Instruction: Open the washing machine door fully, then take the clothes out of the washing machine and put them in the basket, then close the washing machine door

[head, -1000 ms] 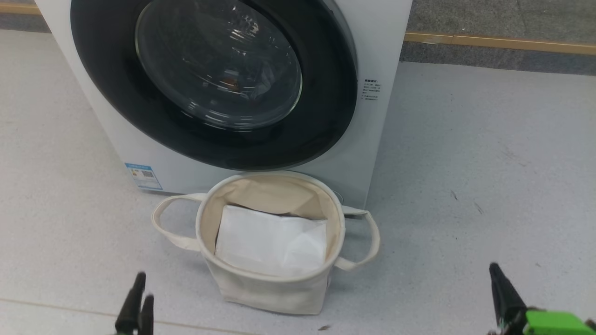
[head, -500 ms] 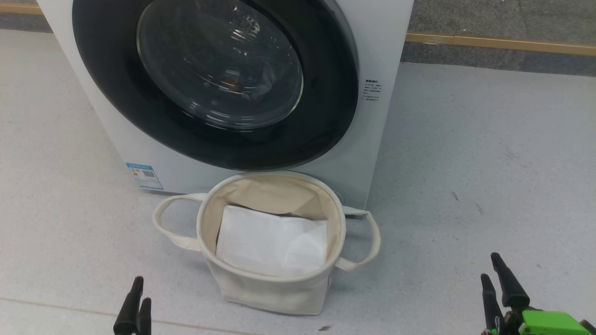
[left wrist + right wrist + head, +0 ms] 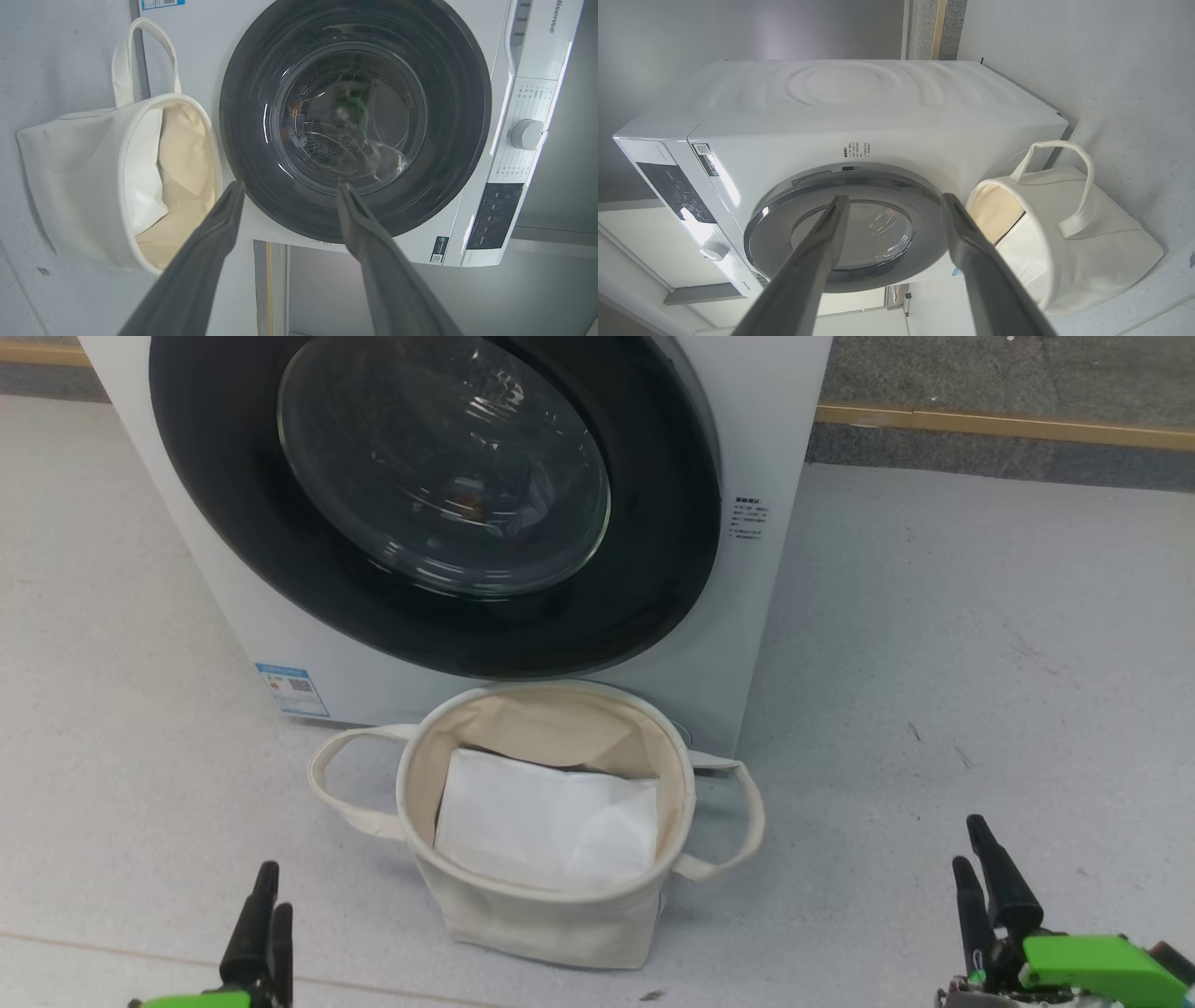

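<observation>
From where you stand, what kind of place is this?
Probably a laundry corner, perhaps a test room: a white front-loading washing machine stands on a speckled grey floor, with a cream canvas basket before it.

Likely a lab or test room; washing machine (image 3: 775, 429) on speckled grey floor (image 3: 980, 616), yellow floor strip (image 3: 1008, 425)

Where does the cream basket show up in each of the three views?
Head view: basket at lower centre, just below the washing machine door.
Left wrist view: basket at the left, door to its right.
Right wrist view: basket at the right, door to its left.
Shared landmark: the round washing machine door.
</observation>
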Tool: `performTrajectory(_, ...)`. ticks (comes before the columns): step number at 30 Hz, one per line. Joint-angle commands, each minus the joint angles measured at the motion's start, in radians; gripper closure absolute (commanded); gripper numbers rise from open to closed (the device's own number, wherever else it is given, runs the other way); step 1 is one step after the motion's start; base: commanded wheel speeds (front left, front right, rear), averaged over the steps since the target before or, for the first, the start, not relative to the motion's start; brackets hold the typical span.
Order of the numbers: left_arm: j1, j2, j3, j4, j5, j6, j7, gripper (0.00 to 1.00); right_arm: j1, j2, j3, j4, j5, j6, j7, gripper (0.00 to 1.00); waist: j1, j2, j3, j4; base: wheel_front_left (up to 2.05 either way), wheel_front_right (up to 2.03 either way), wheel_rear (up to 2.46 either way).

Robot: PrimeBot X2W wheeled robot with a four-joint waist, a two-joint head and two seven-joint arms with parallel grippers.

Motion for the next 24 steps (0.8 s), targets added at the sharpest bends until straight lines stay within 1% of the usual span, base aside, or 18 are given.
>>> performTrajectory(1, -0.041, 0.024, 0.004, -0.046, 0.023, 0.002, -0.011, 0.00, -0.054, -0.019, 0.014, -0.042, -0.029, 0.000, -0.013, 0.00, -0.0001, 0.0000, -0.001, 0.000, 0.00, 0.00, 0.00)
performTrajectory(12, -0.039, 0.079, -0.048, -0.085, 0.189, 0.016, -0.065, 0.00, -0.065, -0.016, 0.043, -0.063, -0.273, 0.000, -0.045, 0.00, -0.0001, 0.0000, -0.005, 0.005, 0.00, 0.00, 0.00)
performTrajectory(17, -0.041, 0.114, -0.079, -0.095, 0.309, 0.035, -0.091, 0.00, -0.068, -0.013, 0.049, -0.074, -0.372, 0.000, -0.058, 0.00, -0.0001, 0.0000, -0.007, 0.008, 0.00, 0.00, 0.00)
performTrajectory(18, -0.041, 0.114, -0.079, -0.095, 0.309, 0.035, -0.091, 0.00, -0.068, -0.013, 0.049, -0.074, -0.372, 0.000, -0.058, 0.00, -0.0001, 0.0000, -0.007, 0.008, 0.00, 0.00, 0.00)
performTrajectory(24, -0.040, 0.143, -0.108, -0.100, 0.445, 0.062, -0.114, 0.00, -0.068, -0.011, 0.052, -0.079, -0.543, 0.000, -0.076, 0.00, -0.0001, 0.0000, -0.010, 0.010, 0.00, 0.00, 0.00)
